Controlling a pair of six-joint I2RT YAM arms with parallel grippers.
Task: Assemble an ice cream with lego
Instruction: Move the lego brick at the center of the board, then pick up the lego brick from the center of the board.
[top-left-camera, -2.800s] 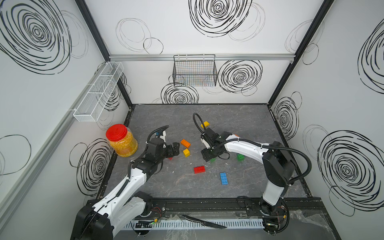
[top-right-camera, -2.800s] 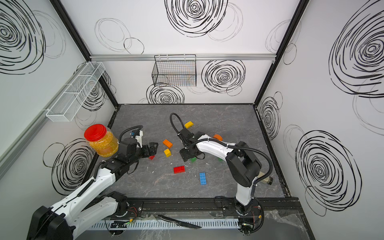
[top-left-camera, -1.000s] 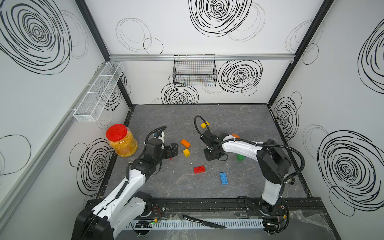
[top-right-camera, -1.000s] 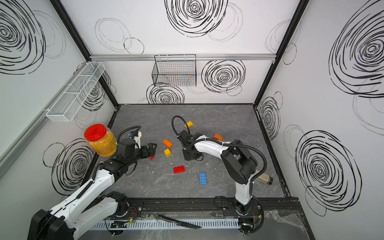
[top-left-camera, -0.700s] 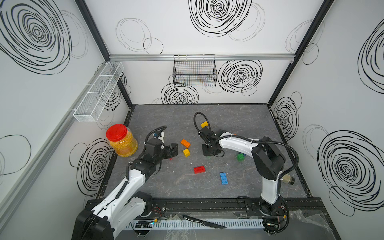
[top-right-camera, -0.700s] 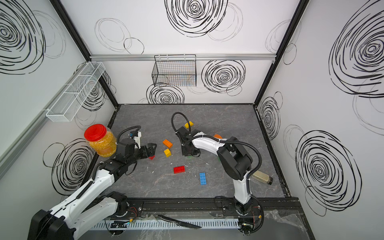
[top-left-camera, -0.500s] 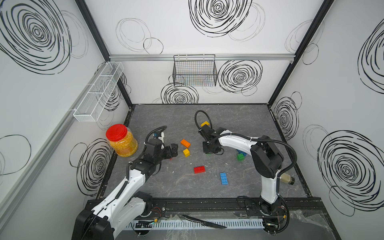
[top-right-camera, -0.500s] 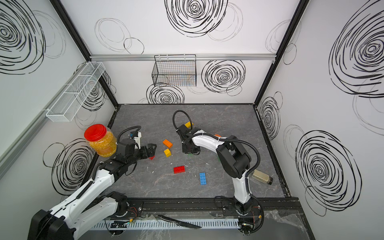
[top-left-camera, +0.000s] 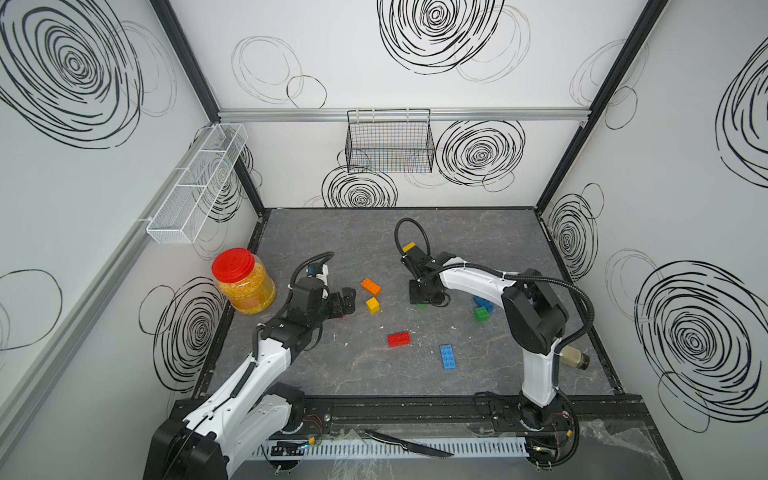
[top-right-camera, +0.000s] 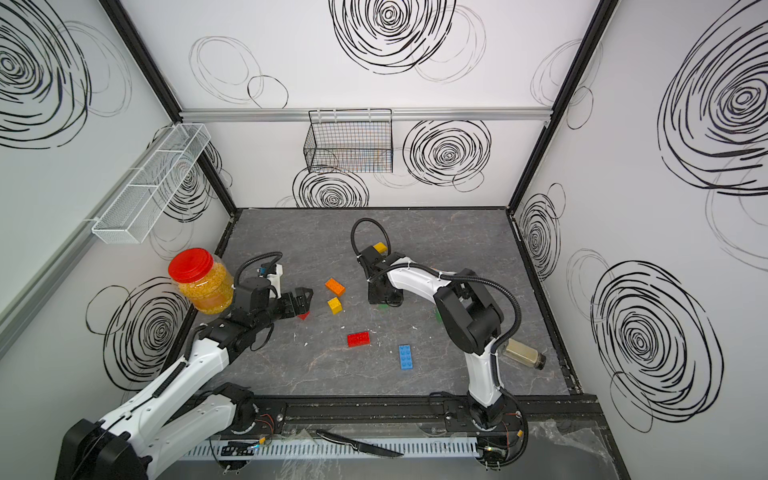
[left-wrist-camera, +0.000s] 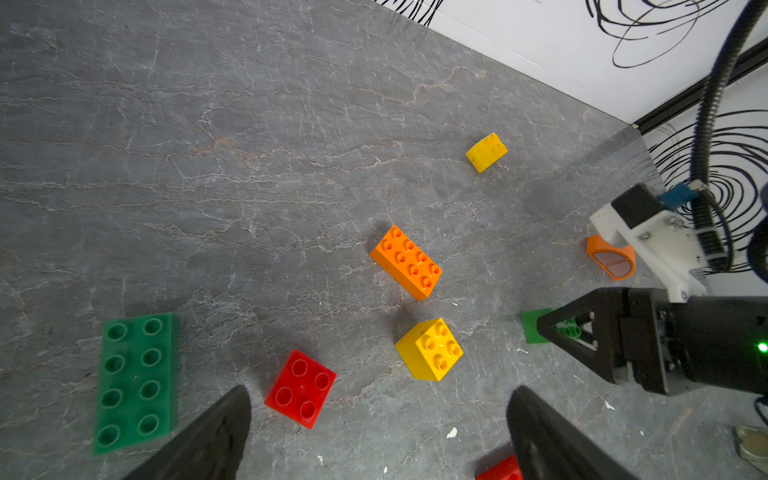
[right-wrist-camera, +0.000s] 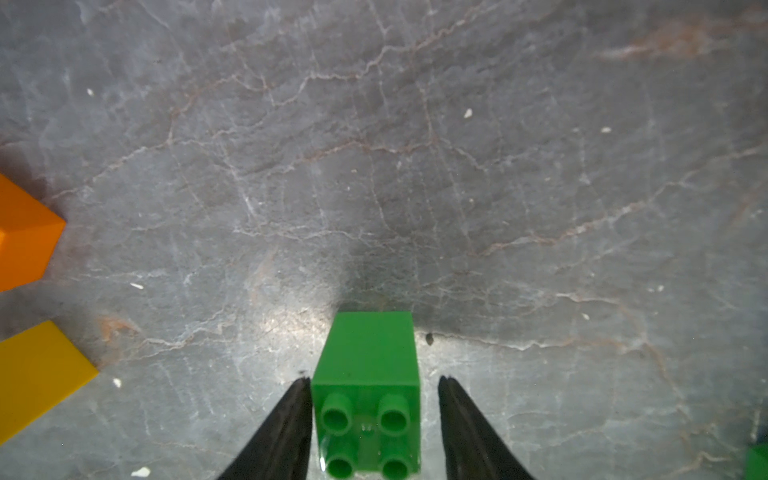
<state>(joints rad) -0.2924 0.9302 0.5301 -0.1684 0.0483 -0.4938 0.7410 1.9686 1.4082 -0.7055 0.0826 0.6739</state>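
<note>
While no two bricks are showing as joined, the ice cream is looking barely begun. Nearest the front, a long blue brick (top-left-camera: 447, 356) and a red brick (top-left-camera: 399, 338) are lying loose on the table (top-left-camera: 353, 374). Behind them the left arm (top-left-camera: 266, 357) is hovering low, the left jaws spread wide and holding nothing. A small red brick (left-wrist-camera: 300, 388) is sitting just ahead of them, and a long green brick (left-wrist-camera: 135, 382) is lying flat off to one side. Farther on, a small yellow brick (top-left-camera: 372, 305) and a long orange brick (top-left-camera: 370, 286) are resting near each other but apart.

About level with these, the right arm (top-left-camera: 469, 278) is reaching down over a small green brick (right-wrist-camera: 368, 395), which is sitting upright on the table. The right jaws are standing parted on either side of it, with a gap showing along one flank, so they are not gripping it. A second green brick (top-left-camera: 481, 313) and a second blue brick (top-left-camera: 483, 302) are sitting just beside that arm. Farthest back, a rounded yellow brick (top-left-camera: 409, 247) is waiting. All the stacking is remaining to be done.
</note>
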